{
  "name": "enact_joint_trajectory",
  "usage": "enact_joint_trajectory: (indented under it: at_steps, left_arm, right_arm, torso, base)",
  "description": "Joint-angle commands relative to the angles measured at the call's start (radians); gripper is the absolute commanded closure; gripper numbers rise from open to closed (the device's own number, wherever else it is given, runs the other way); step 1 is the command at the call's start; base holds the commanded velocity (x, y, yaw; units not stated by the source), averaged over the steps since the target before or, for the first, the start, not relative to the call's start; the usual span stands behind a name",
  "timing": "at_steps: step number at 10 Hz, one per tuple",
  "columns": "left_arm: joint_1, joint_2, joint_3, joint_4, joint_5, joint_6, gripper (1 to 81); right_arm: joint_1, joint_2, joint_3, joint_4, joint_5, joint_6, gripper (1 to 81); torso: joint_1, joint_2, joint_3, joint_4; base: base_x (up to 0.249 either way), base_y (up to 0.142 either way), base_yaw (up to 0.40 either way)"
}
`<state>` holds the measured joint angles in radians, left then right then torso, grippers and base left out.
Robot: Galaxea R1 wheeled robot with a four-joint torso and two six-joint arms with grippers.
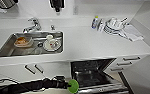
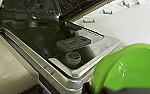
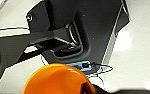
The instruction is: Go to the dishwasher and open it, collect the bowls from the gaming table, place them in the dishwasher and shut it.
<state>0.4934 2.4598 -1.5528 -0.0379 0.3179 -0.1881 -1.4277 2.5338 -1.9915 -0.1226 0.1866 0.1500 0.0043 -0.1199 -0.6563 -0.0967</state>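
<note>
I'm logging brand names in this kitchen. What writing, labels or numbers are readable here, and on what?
No text can be read.
Bottle on the counter: its label is too blurred to read.
Open dishwasher door: no readable marking on its inner face.
Green bowl and orange bowl: no print visible.

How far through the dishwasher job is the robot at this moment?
Done: the dishwasher stands open, door down. In hand: the left gripper holds a green bowl beside the open door; an orange bowl sits at the right gripper. Left: neither bowl is inside yet, and the door is not closed.
</note>
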Motion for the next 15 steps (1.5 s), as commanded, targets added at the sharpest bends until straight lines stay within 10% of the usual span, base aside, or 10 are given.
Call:
enact_joint_trajectory:
  at_steps: [1, 9, 10, 15]
  left_arm:
    - [-0.163, 0.070, -0.024, -0.030, 0.072, -0.013, 81.1]
    - [-0.236, 0.318, -0.159, -0.030, 0.078, -0.025, 81.1]
    - [-0.235, 0.325, -0.156, -0.030, 0.078, -0.025, 1.0]
    - [-0.092, 0.135, 0.003, -0.013, 0.078, -0.019, 1.0]
  right_arm:
    - [-0.015, -0.022, 0.016, -0.008, -0.068, -0.001, 81.1]
    - [-0.023, -0.002, 0.013, -0.009, -0.068, -0.001, 81.1]
    - [-0.021, 0.001, 0.013, -0.009, -0.068, -0.001, 81.1]
    - [0.015, -0.066, 0.131, -0.008, -0.067, -0.001, 81.1]
  torso:
    - [0.000, 0.000, 0.000, 0.000]
    - [0.000, 0.001, 0.000, 0.000]
    - [0.000, 0.001, 0.000, 0.000]
    - [0.001, 0.001, 0.000, 0.000]
  base:
    - [0.000, 0.000, 0.000]
    - [0.000, 0.000, 0.000]
    - [0.000, 0.000, 0.000]
    - [0.000, 0.000, 0.000]
